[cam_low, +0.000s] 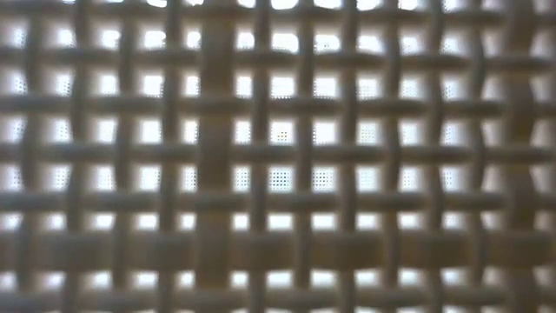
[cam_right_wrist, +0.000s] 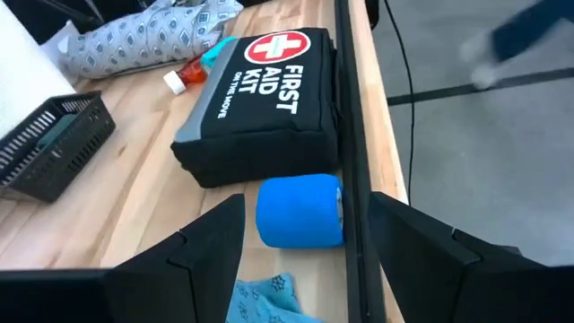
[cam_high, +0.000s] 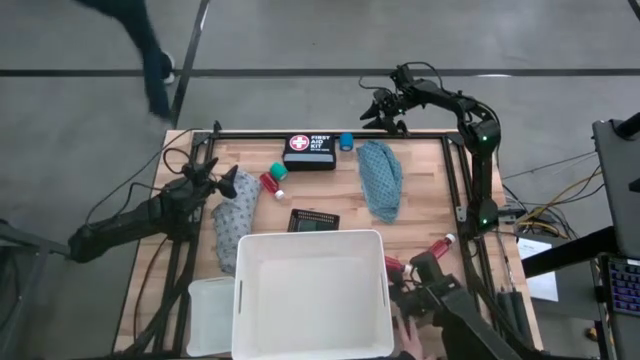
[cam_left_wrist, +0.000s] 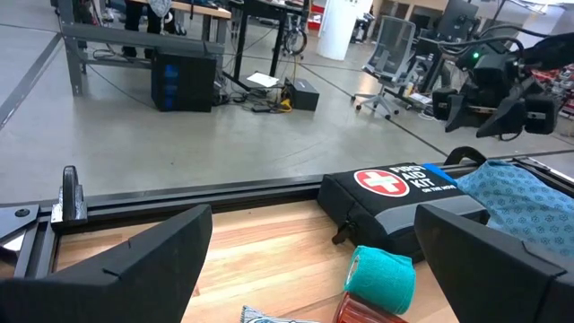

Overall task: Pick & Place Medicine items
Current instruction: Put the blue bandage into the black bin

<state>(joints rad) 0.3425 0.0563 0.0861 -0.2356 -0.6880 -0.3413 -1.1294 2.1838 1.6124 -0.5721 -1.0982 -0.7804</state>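
Right tool [cam_right_wrist: 300, 260] part open, grasping nothing, at the far tabletop [cam_high: 430, 215] edge, aimed at the blue roll [cam_right_wrist: 300, 212] lying beside the first aid kit [cam_right_wrist: 260, 94]. Left tool [cam_left_wrist: 314, 260] released, holding nothing, over the grey patterned cloth [cam_high: 235, 222]. Green roll [cam_left_wrist: 381, 280] and red bottle [cam_high: 271, 183] sit just beyond it. Teal cloth [cam_high: 381, 178] lies right of the kit.

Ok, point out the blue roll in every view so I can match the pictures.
High view: blue roll at the table's far edge, just right of the first aid kit.
Low view: not in it; a mesh fills the picture.
Left wrist view: not in it; only the green roll shows.
Right wrist view: centre, beside the kit.
Shared landmark: the first aid kit.
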